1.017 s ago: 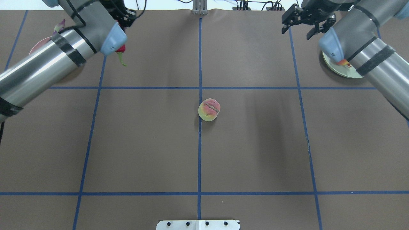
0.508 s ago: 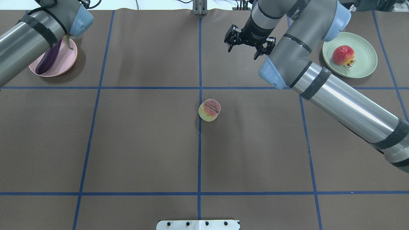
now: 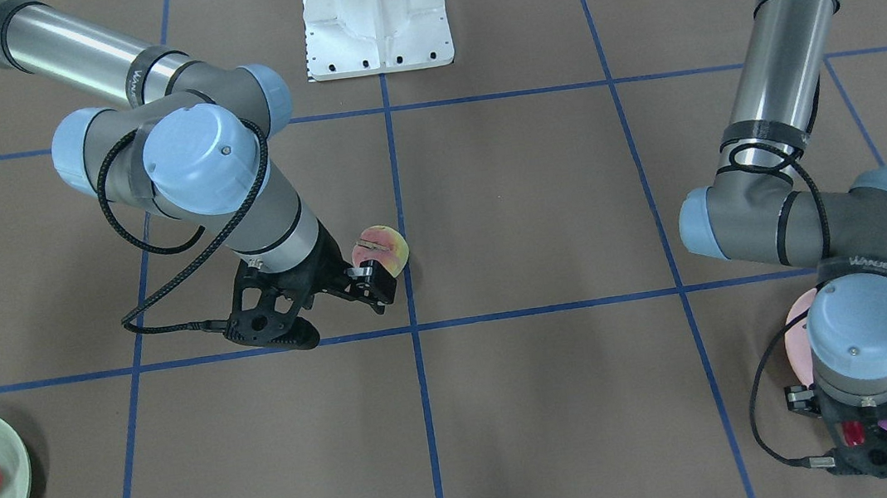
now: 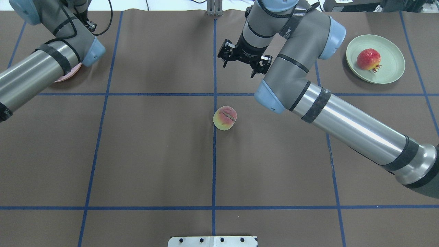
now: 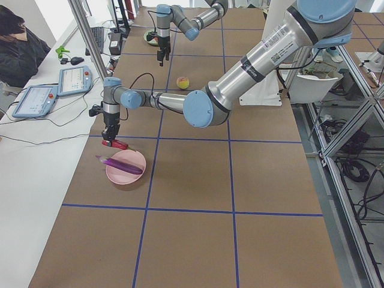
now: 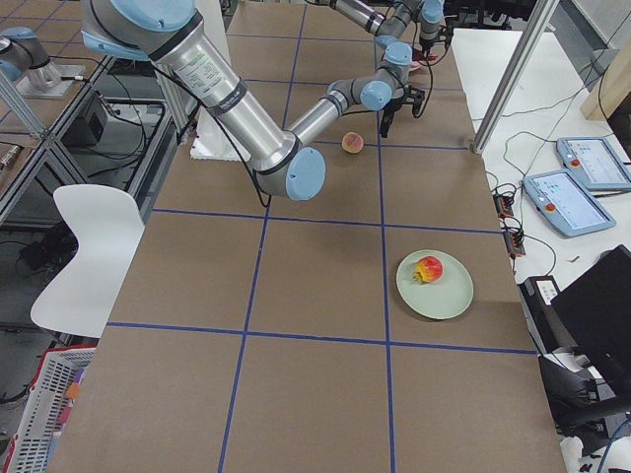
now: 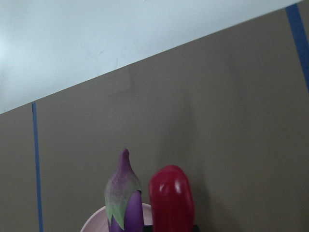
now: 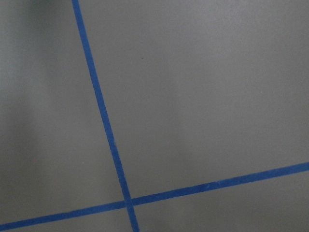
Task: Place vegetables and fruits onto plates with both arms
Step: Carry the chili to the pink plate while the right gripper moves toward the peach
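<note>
The pink-yellow peach [image 4: 225, 118] lies alone at the table's middle. My right gripper [image 4: 239, 68] hangs open and empty just beyond it; in the front view one of its fingers [image 3: 371, 284] is close beside the peach [image 3: 382, 248]. The mottled red pomegranate [image 4: 368, 59] rests on the mint green plate [image 4: 394, 65]. My left gripper [image 3: 866, 441] is shut on the red chili [image 5: 117, 144] and holds it over the pink plate's [image 5: 127, 175] far edge. The purple eggplant [image 5: 120, 163] lies across that plate. In the overhead view the left arm hides the eggplant and chili.
The white base block [image 3: 375, 19] sits at the robot's edge of the table. Blue tape lines [image 4: 214, 161] divide the brown mat into squares. Tablets [image 5: 73, 80] and cables lie on the white bench beyond the pink plate, where a person [image 5: 18, 42] sits.
The right arm has swung from the green plate toward the table's middle, nearer the peach, its gripper still open. The left arm carried the chili leftward to the pink plate and now covers it.
</note>
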Controlling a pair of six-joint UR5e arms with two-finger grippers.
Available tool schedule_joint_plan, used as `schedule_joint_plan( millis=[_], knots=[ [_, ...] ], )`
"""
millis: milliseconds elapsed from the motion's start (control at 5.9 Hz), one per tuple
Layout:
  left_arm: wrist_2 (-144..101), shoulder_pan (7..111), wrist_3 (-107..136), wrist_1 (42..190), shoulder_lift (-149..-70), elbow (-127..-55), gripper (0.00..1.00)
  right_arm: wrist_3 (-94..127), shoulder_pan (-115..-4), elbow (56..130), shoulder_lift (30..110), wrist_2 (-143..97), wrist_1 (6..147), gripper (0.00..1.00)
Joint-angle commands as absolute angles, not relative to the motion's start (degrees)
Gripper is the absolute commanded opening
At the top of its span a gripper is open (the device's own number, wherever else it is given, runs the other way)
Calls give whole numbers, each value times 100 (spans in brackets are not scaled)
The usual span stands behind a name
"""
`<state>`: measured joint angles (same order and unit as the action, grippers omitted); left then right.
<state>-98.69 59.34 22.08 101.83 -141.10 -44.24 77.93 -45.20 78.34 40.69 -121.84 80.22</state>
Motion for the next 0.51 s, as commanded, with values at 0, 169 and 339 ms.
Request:
schedule_joint_plan(
  millis=[0,169,339],
  knots=[
    [-9844,5792,1804,10213,-13827,-4464,0,7927,-4474,7849,4061,-12173,8042,99],
    [-9844,5801,1784,10178,-13686,-4630,0,7954,-4465,7901,4061,-12173,8042,99],
    [-9852,5870,1410,10126,-13685,-4667,0,7954,-4465,7910,4052,-12173,8042,99]
  ],
)
